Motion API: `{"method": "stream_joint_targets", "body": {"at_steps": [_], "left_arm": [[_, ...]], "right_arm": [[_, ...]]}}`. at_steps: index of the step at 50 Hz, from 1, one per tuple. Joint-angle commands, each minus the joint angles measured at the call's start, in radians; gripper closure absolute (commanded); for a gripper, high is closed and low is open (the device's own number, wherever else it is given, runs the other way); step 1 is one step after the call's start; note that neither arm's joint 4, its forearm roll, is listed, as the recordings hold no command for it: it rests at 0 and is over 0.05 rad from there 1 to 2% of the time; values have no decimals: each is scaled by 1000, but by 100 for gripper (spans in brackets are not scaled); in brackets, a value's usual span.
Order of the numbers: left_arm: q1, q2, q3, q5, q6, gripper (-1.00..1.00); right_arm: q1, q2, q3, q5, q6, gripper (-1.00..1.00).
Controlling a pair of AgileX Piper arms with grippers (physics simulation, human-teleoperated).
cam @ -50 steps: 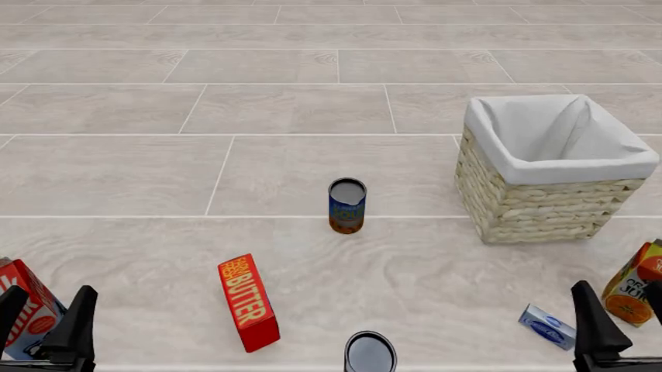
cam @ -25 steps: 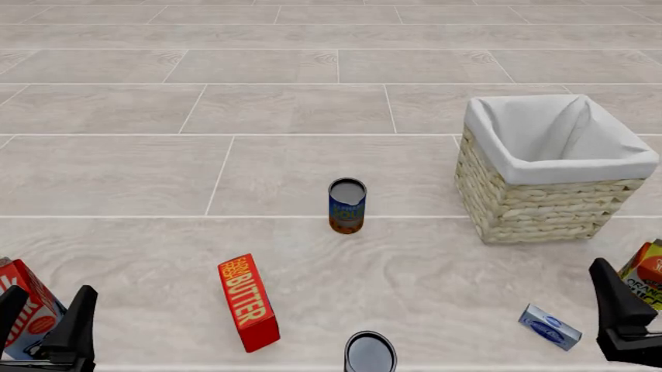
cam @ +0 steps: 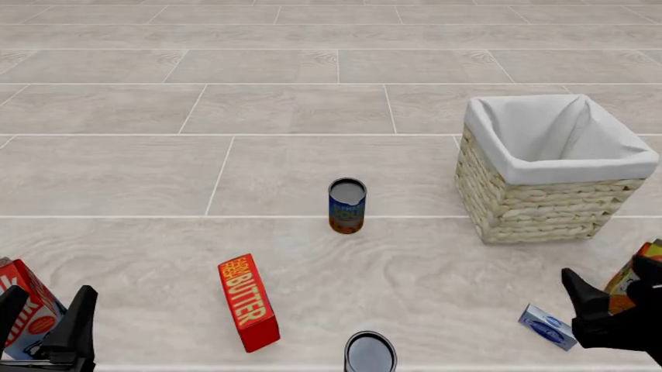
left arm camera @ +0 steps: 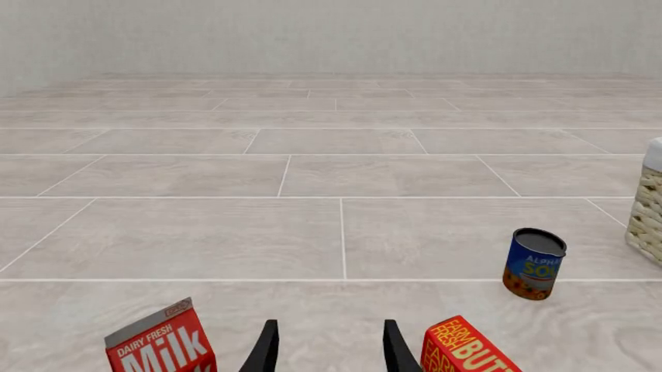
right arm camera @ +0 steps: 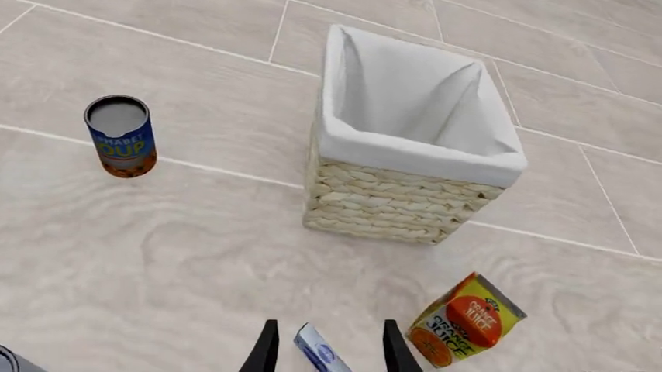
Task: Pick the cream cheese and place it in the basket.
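Basket stood upright at the far right of the desk, white liner showing, nothing visible inside. Butter box stood near centre-left, soup can upright mid-desk, and a second can sat at the near edge. Orange juice carton lay tilted near the basket's front. Cream cheese lay flat on the desk, near right, well short of the basket.

Step in hand, as judged: approach for the pick, nothing grasped. Right tool hung over the cream cheese, fingers parted, box end showing between them, no contact evident. Next move calls for a descent to straddle the box across its narrow side, keeping clear of the juice carton just beside it, then a close.

Left tool was released and empty, between milk carton and butter box.

Views: only the right wrist view showed the box lying between the fingers; the front view had the arm half out of frame. Milk lettering was readable in the left wrist view only.
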Motion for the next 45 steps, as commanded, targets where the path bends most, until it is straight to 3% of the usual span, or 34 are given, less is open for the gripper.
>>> {"method": "stream_joint_targets", "body": {"at_steps": [1, 4, 6, 11, 13, 14, 15, 18, 19, 22, 25, 27, 29, 36, 38, 45], "left_arm": [[0, 0, 0, 0, 0, -100], [0, 0, 0, 0, 0, -100], [0, 0, 0, 0, 0, -100], [0, 0, 0, 0, 0, -100], [0, 0, 0, 0, 0, -100], [0, 0, 0, 0, 0, -100], [0, 0, 0, 0, 0, -100], [0, 0, 0, 0, 0, -100], [0, 0, 0, 0, 0, -100], [0, 0, 0, 0, 0, -100], [0, 0, 0, 0, 0, -100], [0, 0, 0, 0, 0, -100], [0, 0, 0, 0, 0, -100], [0, 0, 0, 0, 0, -100], [0, 0, 0, 0, 0, -100], [0, 0, 0, 0, 0, -100]], "right_arm": [[32, 146, -34, 86, -116, -100], [26, 174, -49, 95, -130, -100], [34, 208, -37, 102, -173, -100], [43, 240, -70, 119, -177, -100], [33, 268, -53, 116, -239, -100], [38, 275, -60, 120, -229, -100], [37, 349, -83, 114, -267, -100], [21, 388, -69, 87, -297, -100], [-1, 421, -59, 63, -338, -100], [-5, 446, -60, 50, -346, -100], [-29, 511, -92, 26, -388, -100], [-16, 519, -109, 30, -365, -100], [-35, 550, -105, 15, -401, -100], [-39, 638, -117, -9, -414, -100], [-66, 675, -108, -37, -447, -100], [-85, 757, -132, -70, -472, -100]]}}
